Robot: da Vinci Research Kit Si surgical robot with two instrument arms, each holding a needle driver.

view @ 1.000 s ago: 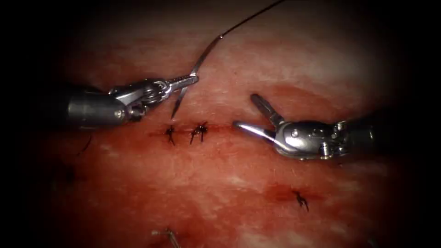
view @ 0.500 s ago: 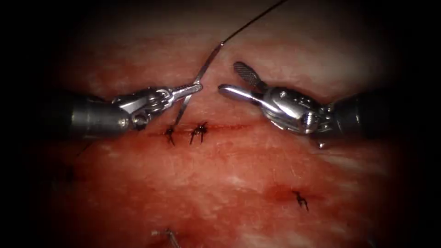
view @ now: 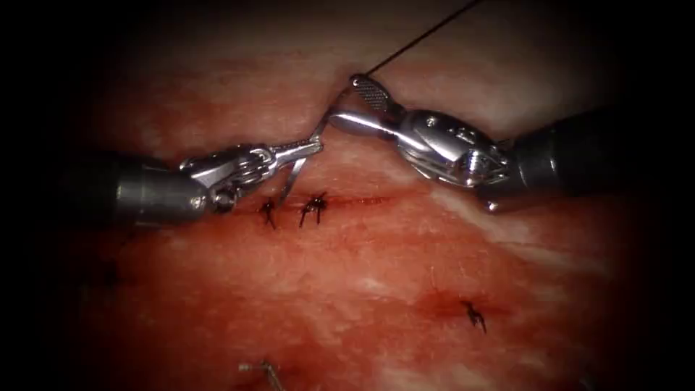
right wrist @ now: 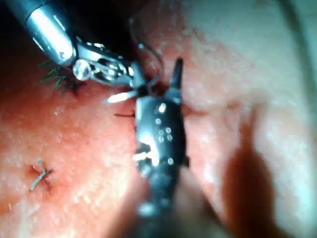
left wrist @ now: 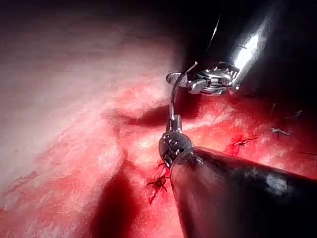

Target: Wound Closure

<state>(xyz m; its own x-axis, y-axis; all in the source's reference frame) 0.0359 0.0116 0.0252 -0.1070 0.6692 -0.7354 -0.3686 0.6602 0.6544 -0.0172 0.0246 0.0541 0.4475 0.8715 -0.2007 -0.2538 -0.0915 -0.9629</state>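
The tissue [view: 376, 275] has a horizontal cut [view: 362, 198] with two dark stitches [view: 313, 206] at its left part. My left tool [view: 310, 148] comes in from the left, jaws shut on the curved needle [view: 292, 177] about mid-curve. The needle's tip points down just above the cut, beside the left stitch; I cannot tell if it touches. My right tool [view: 351, 106] has its jaws open around the needle's tail end. Thread [view: 420, 32] runs from the tail up to the right. In the left wrist view the needle [left wrist: 172, 96] arcs from the left tool [left wrist: 173, 126] to the right tool [left wrist: 208, 82].
A separate stitch [view: 474, 315] sits lower right on the tissue, and a cut end of thread [view: 264, 371] lies near the bottom edge. Red fluid stains the tissue around the cut. The right wrist view shows another stitch [right wrist: 42, 176] off to the side of both tools.
The right tool has risen from beside the cut and moved left, its open jaws now around the needle's tail. The left tool, still holding the needle, has sunk slightly.
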